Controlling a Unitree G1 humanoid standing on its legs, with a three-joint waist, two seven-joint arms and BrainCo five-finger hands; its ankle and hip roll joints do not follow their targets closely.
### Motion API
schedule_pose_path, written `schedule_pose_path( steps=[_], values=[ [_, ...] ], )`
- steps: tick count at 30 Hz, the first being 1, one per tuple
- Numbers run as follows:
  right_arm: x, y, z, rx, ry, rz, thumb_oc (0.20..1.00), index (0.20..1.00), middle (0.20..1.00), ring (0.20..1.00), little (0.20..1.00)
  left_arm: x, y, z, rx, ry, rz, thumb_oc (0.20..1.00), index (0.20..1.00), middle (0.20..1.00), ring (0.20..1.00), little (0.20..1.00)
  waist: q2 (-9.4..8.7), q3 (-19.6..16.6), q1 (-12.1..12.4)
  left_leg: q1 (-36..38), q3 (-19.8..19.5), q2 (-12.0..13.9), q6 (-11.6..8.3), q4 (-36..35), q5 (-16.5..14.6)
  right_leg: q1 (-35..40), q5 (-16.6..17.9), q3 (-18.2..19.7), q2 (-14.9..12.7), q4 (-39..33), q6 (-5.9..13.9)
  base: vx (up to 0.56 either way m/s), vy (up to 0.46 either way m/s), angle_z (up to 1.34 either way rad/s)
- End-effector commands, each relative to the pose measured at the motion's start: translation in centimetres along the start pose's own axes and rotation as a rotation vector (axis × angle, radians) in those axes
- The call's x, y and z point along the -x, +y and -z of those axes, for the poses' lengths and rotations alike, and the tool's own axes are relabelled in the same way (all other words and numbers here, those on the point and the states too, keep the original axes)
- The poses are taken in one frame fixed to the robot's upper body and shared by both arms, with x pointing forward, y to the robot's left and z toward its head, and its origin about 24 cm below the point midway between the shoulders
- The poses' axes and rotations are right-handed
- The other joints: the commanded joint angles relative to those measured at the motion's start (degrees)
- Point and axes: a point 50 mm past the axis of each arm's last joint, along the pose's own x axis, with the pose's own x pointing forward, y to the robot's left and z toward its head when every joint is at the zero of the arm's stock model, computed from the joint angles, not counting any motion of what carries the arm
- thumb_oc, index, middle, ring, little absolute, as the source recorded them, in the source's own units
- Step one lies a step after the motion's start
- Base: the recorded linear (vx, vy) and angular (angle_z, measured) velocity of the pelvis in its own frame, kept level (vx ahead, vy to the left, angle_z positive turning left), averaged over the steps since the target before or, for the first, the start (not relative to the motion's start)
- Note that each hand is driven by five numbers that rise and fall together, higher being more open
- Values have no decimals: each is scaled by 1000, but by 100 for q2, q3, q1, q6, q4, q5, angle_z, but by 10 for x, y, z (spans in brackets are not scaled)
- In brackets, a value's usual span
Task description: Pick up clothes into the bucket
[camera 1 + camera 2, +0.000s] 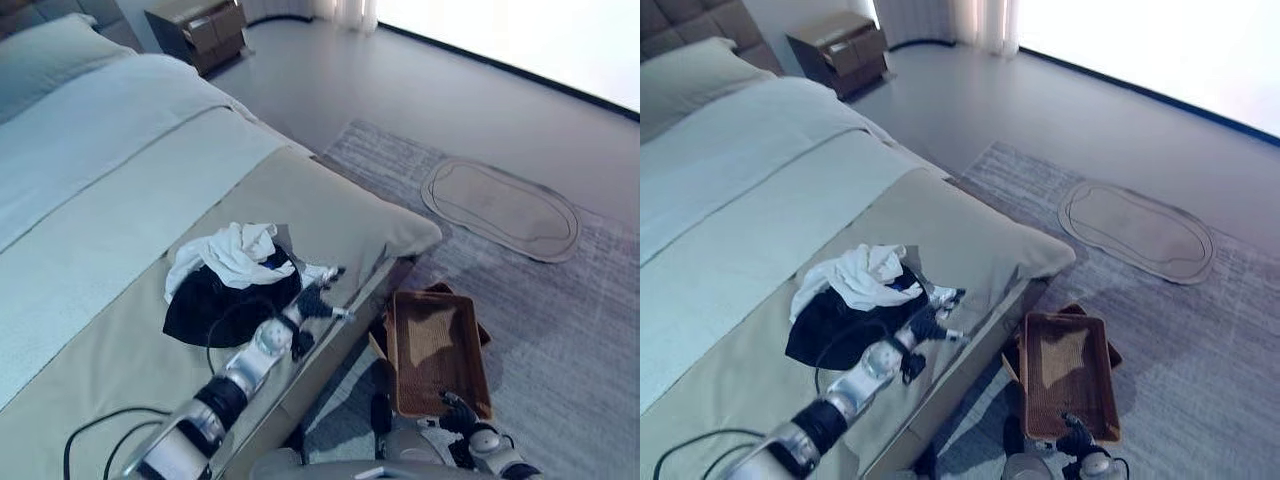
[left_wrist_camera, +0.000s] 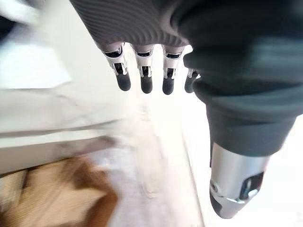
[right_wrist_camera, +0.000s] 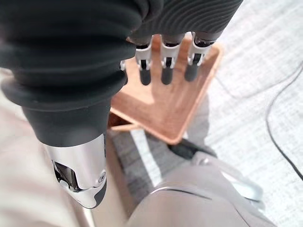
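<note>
Wicker basket (image 1: 437,350) on the rug sits empty; black-and-white clothes pile (image 1: 228,278) lies on the bed (image 1: 120,190). My left hand (image 1: 312,304) beside it, fingers (image 2: 144,80) straight, holding nothing; right hand (image 3: 165,66) relaxed too. Nothing done yet, I judge.

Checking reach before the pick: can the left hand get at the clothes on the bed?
Probably yes. The left hand hangs open right beside the clothes near the bed edge, nothing between them.
</note>
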Motion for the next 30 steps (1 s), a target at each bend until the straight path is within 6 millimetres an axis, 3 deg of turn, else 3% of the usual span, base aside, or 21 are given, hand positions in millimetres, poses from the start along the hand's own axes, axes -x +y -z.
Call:
schedule_pose_path(
  steps=[1, 2, 3, 5, 6, 7, 9, 10, 12, 13, 14, 15, 16, 17, 18, 21, 22, 27, 30],
  values=[
    [-5, 4, -28, -1, -83, -9, 1000, 1000, 1000, 1000, 1000, -15, 27, -46, -24, -217, -115, 1000, 1000, 1000, 1000, 1000, -402, 84, -29, -236, -108, -430, 101, 385, -379, -229, 6, 15, -314, 163, 338, -39, 14, -7],
    [-6, 3, -33, -3, -100, -7, 1000, 1000, 1000, 1000, 1000, -17, 32, -53, -43, -245, -140, 1000, 1000, 1000, 1000, 1000, -402, 121, -30, -299, -106, -440, 109, 403, -373, -304, 4, 37, -318, 196, 334, -39, 10, -11],
    [-6, 4, -38, -3, -124, -7, 1000, 1000, 1000, 1000, 1000, -20, 50, -79, -152, -345, -226, 1000, 1000, 1000, 1000, 1000, -407, 227, -38, -427, -111, -469, 123, 455, -369, -460, 5, 64, -346, 296, 337, -39, 10, -15],
    [-6, 3, -41, -4, -133, -3, 1000, 1000, 1000, 1000, 1000, -21, 56, -89, -212, -382, -252, 1000, 1000, 1000, 1000, 1000, -407, 273, -42, -491, -118, -478, 128, 486, -372, -542, 1, 83, -359, 353, 339, -33, 10, -15],
    [-7, 2, -49, -2, -161, 5, 1000, 1000, 1000, 1000, 1000, -20, 77, -110, -360, -450, -339, 1000, 1000, 1000, 1000, 1000, -408, 378, -33, -644, -134, -503, 135, 577, -381, -702, -14, 95, -382, 466, 336, -34, 9, -5],
    [-7, 2, -49, -2, -162, 5, 1000, 1000, 1000, 1000, 1000, -20, 77, -110, -361, -450, -340, 1000, 1000, 1000, 1000, 1000, -409, 377, -35, -654, -134, -503, 136, 586, -384, -711, -17, 94, -383, 473, 336, -38, 3, 1],
    [-8, -1, -56, 4, -190, 20, 1000, 1000, 1000, 1000, 1000, -21, 106, -127, -510, -466, -479, 1000, 1000, 1000, 1000, 1000, -428, 555, -41, -909, -162, -513, 138, 805, -412, -927, -25, 104, -429, 631, 338, -37, -7, -1],
    [-8, -1, -57, 3, -190, 21, 1000, 1000, 1000, 1000, 1000, -21, 106, -127, -511, -467, -480, 1000, 1000, 1000, 1000, 1000, -428, 554, -42, -924, -163, -513, 138, 819, -417, -938, -27, 102, -430, 639, 338, -45, -10, 0],
    [-8, -6, -66, 0, -226, 36, 1000, 1000, 1000, 1000, 1000, -17, 143, -141, -641, -448, -649, 1000, 1000, 1000, 1000, 1000, -486, 782, -75, -1316, -153, -514, 150, 1282, -527, -1274, -68, 155, -453, 902, 319, -61, -20, 0],
    [-8, -6, -66, 0, -227, 37, 1000, 1000, 1000, 1000, 1000, -17, 143, -141, -642, -449, -650, 1000, 1000, 1000, 1000, 1000, -485, 774, -75, -1348, -151, -512, 151, 1312, -541, -1300, -74, 158, -452, 918, 319, -69, -20, -2],
    [-9, -9, -73, -5, -253, 47, 1000, 1000, 1000, 1000, 1000, -9, 170, -143, -719, -400, -754, 1000, 1000, 1000, 1000, 1000, -533, 887, -81, -1635, -127, -499, 178, 1640, -635, -1546, -84, 227, -426, 1065, 310, -31, -4, -2],
    [-9, -9, -74, -5, -254, 47, 1000, 1000, 1000, 1000, 1000, -9, 170, -143, -720, -401, -755, 1000, 1000, 1000, 1000, 1000, -533, 876, -77, -1669, -122, -495, 179, 1671, -649, -1574, -89, 233, -423, 1080, 310, -62, -5, -6],
    [-9, -11, -83, -17, -292, 50, 1000, 1000, 1000, 1000, 1000, 1, 195, -145, -780, -347, -855, 1000, 1000, 1000, 1000, 1000, -599, 978, -87, -1962, -81, -468, 215, 2010, -754, -1846, -100, 341, -360, 1258, 302, -35, 0, -11],
    [-9, -11, -84, -17, -292, 50, 1000, 1000, 1000, 1000, 1000, 1, 196, -145, -781, -347, -855, 1000, 1000, 1000, 1000, 1000, -600, 970, -81, -1993, -74, -463, 216, 2041, -768, -1873, -104, 349, -355, 1274, 301, -56, -6, -25],
    [-8, -14, -92, -47, -328, 60, 1000, 1000, 1000, 1000, 1000, 12, 220, -143, -801, -279, -955, 1000, 1000, 1000, 1000, 1000, -658, 1070, -94, -2287, 0, -397, 245, 2367, -890, -2154, -147, 463, -287, 1453, 291, -30, -5, -28],
    [-7, -19, -98, -75, -350, 75, 1000, 1000, 1000, 1000, 1000, 20, 237, -145, -825, -235, -1011, 1000, 1000, 1000, 1000, 1000, -682, 1124, -101, -2546, 25, -350, 249, 2564, -926, -2385, -151, 510, -269, 1529, 292, -26, 7, -20],
    [-7, -23, -102, -88, -364, 81, 1000, 1000, 1000, 1000, 1000, 31, 257, -151, -884, -181, -1058, 1000, 1000, 1000, 1000, 1000, -690, 1187, -119, -2848, 26, -327, 260, 2785, -966, -2637, -141, 532, -256, 1630, 298, -34, 6, -6],
    [-6, -32, -105, -112, -385, 100, 1000, 1000, 1000, 1000, 1000, 44, 281, -169, -942, -129, -1125, 1000, 1000, 1000, 1000, 1000, -682, 1289, -147, -3473, -36, -309, 245, 3107, -1007, -3146, -104, 488, -262, 1699, 294, -28, -3, 1],
    [-5, -34, -107, -134, -400, 106, 1000, 1000, 1000, 1000, 1000, 52, 294, -170, -996, -58, -1139, 1000, 1000, 1000, 1000, 1000, -680, 1316, -166, -3745, -63, -287, 231, 3229, -1024, -3370, -68, 477, -251, 1697, 300, -20, -3, 5]
  ],
)
